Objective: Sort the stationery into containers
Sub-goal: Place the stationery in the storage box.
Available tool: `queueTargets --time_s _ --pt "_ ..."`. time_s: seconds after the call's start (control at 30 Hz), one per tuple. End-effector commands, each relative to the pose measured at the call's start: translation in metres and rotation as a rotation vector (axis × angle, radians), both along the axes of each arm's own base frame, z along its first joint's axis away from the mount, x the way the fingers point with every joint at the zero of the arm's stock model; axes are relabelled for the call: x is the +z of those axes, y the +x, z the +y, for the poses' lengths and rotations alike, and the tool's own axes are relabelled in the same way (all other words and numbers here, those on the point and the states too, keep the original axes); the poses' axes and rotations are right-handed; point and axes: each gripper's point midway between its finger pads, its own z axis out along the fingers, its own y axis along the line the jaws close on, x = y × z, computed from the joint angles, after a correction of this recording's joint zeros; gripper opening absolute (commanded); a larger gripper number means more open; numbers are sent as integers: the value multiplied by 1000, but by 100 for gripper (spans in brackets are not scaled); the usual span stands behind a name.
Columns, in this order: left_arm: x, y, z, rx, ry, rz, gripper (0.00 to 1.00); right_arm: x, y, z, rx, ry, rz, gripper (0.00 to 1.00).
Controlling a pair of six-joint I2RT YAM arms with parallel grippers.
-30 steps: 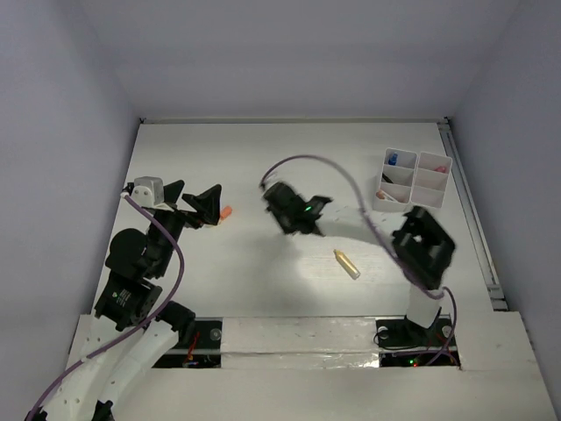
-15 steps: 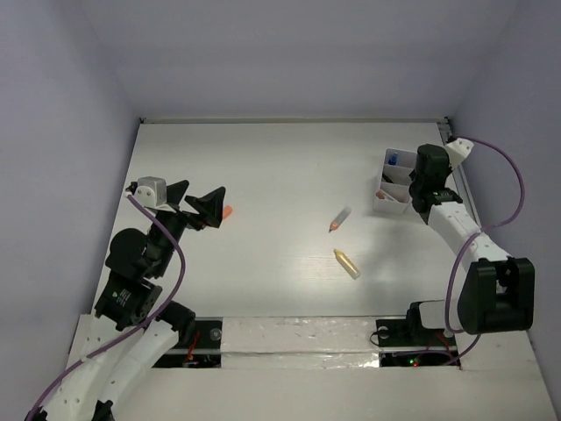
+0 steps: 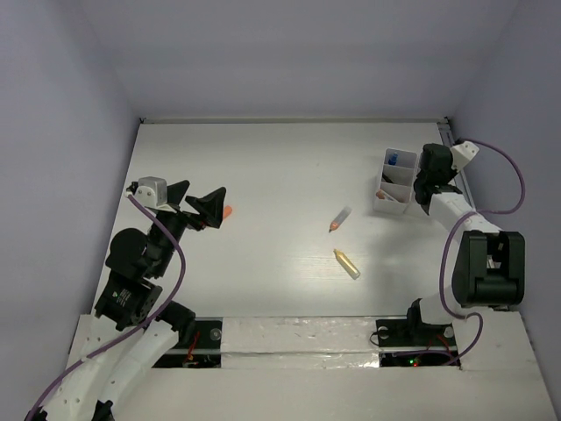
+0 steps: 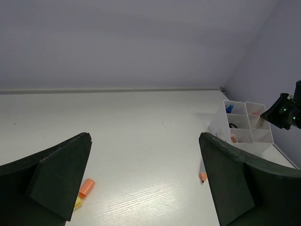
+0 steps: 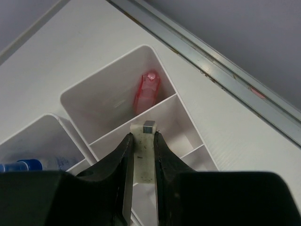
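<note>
Black fingers of the right end effector are pinched nearly together on a small white-and-grey eraser, held just above the white organizer tray at the far right of the counter; which cell it hangs over I cannot tell. A pink marker lies in the cell beyond it and a blue-capped tube in the cell to the left, so sorting looks partly done. Left out are a pencil and a yellow marker mid-counter, and an orange marker just beside the left end effector, which gapes wide and holds nothing.
</note>
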Motion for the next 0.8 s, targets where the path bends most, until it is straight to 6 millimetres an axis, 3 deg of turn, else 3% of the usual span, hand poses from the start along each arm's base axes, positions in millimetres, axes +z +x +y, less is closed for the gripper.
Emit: queueTargets --time_s 0.0,0.77 --pt "14 0 -3 -12 -15 -39 99 40 18 -11 -44 -2 -157 4" --pt "11 2 -5 -15 -8 -31 99 21 25 -10 -30 -2 -121 26"
